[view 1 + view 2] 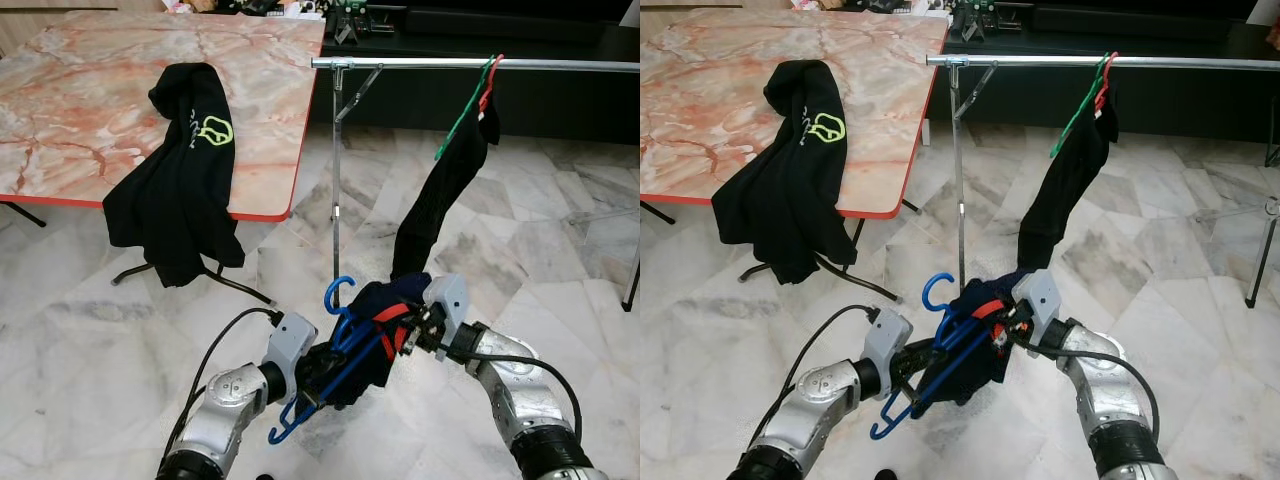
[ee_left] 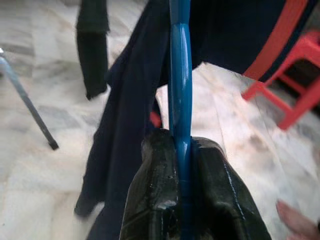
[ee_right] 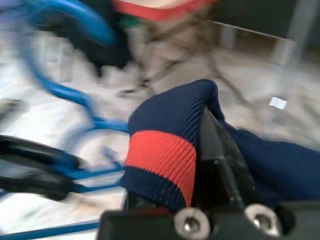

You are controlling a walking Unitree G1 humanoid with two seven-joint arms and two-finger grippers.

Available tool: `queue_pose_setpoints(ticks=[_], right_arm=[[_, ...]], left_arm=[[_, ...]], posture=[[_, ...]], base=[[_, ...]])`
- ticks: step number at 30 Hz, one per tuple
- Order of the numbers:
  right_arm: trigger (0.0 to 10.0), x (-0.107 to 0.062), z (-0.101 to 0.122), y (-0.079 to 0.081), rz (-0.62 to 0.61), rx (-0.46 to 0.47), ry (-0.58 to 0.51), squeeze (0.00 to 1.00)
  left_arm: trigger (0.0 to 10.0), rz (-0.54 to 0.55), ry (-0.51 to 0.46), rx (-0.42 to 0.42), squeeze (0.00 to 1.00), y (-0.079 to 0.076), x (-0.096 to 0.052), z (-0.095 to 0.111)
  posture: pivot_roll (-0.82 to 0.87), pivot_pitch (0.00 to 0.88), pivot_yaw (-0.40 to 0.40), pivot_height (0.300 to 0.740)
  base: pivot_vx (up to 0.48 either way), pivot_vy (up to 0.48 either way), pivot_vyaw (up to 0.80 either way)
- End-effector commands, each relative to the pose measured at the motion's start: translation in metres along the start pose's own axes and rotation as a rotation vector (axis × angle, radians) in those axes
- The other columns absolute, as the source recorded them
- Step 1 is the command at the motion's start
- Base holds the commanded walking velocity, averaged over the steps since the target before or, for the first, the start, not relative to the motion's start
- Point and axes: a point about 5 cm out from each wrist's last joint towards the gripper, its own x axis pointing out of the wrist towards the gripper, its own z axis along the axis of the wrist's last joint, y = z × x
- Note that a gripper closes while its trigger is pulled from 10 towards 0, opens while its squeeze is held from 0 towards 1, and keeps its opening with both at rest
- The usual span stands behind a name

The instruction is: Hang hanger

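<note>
A blue plastic hanger [image 1: 336, 340] with a dark navy garment [image 1: 368, 345] bearing a red band hangs between my two arms, low over the floor. My left gripper [image 1: 318, 372] is shut on the hanger's blue bar [image 2: 180, 125]. My right gripper [image 1: 408, 335] is shut on the garment's red-banded cuff [image 3: 160, 162]. The hanger's hook [image 1: 936, 290] points up, below the silver clothes rail [image 1: 470, 64]. A black garment [image 1: 440, 190] hangs on that rail from a green and a red hanger [image 1: 478, 95].
A marble-topped table with a red edge [image 1: 150, 90] stands at the left, with a black shirt with a green logo [image 1: 180, 170] draped over its side. The rail's upright post [image 1: 336, 180] stands just behind the hanger. A red stool [image 2: 287, 80] is nearby.
</note>
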Motion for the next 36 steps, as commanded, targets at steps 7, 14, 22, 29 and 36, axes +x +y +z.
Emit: queue_pose_setpoints(ticks=[7, 14, 22, 29, 36], right_arm=[[10.0, -0.012, 0.007, -0.029, -0.354, -0.016, -0.060, 0.00], [10.0, 0.004, 0.016, 0.002, -0.065, -0.012, -0.140, 0.00], [10.0, 0.006, 0.024, 0.025, 0.179, 0.001, -0.176, 0.00], [10.0, -0.007, 0.021, 0.037, 0.387, 0.013, -0.119, 0.00], [10.0, -0.008, 0.005, -0.008, -0.075, -0.049, 0.004, 0.00]], left_arm=[[10.0, 0.067, -0.062, -0.020, 0.00, 0.013, -0.002, 0.009], [10.0, 0.032, -0.079, -0.044, 0.00, 0.008, 0.001, 0.010], [10.0, -0.018, -0.079, -0.054, 0.00, 0.003, 0.002, 0.009], [10.0, -0.023, -0.080, -0.063, 0.00, 0.002, 0.002, 0.008], [10.0, -0.024, -0.091, -0.076, 0.00, 0.002, 0.002, 0.009]], posture=[[-0.02, 0.207, -0.009, 0.740], [-0.02, 0.206, -0.010, 0.740], [-0.02, 0.207, -0.010, 0.740], [-0.03, 0.210, -0.012, 0.740], [-0.03, 0.216, -0.012, 0.740]], base=[[0.000, 0.000, 0.00], [0.000, 0.000, 0.00], [0.000, 0.000, 0.00], [0.000, 0.000, 0.00], [0.000, 0.000, 0.00]])
